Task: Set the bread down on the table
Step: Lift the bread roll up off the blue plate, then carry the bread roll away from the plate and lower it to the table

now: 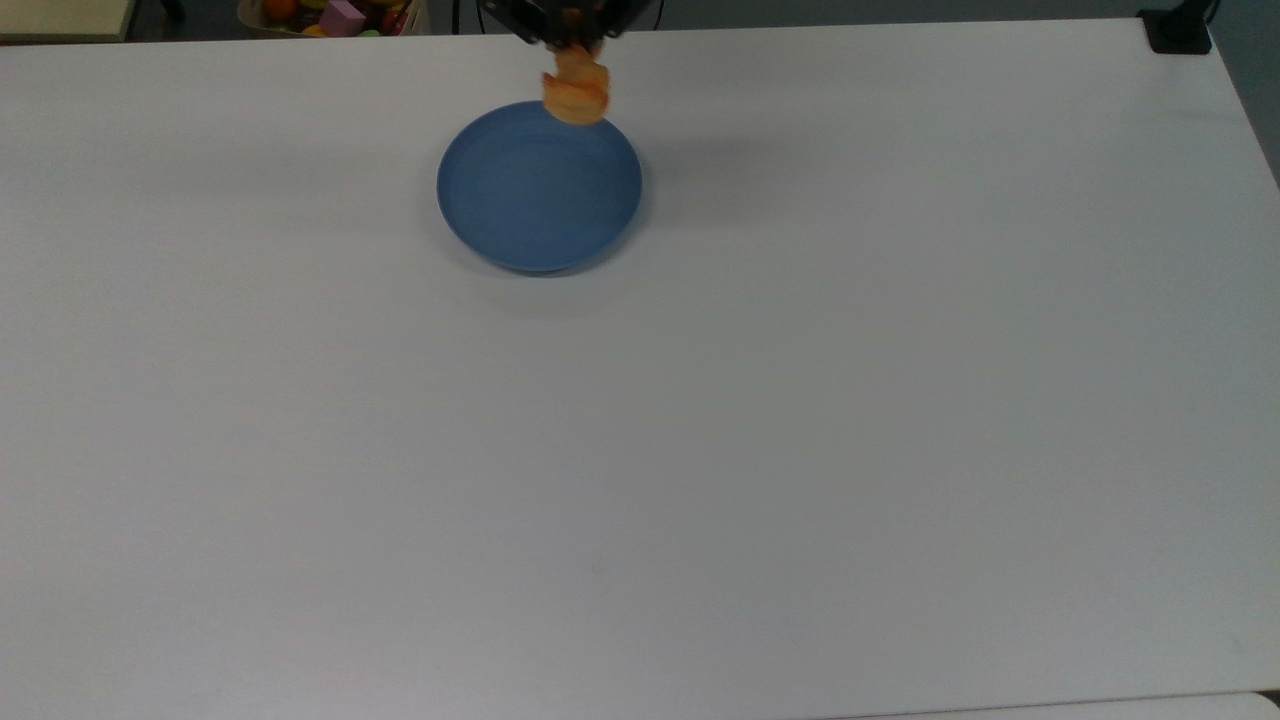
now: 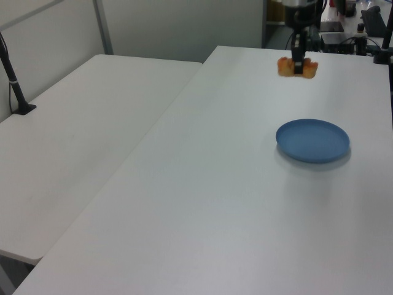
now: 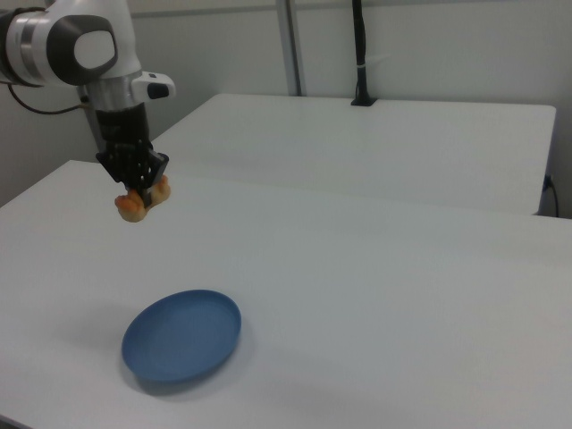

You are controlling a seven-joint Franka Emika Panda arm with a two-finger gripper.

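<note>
We see the gripper (image 3: 137, 189) clenched on the bread (image 3: 136, 200), its fingers pinching the small orange loaf from above and holding it in the air, well clear of the table (image 3: 375, 268). In the top view the bread (image 1: 575, 90) hangs over the far rim of the blue plate (image 1: 520, 200). In the left view the bread (image 2: 297, 67) hangs high above the plate (image 2: 312, 140), which holds nothing.
</note>
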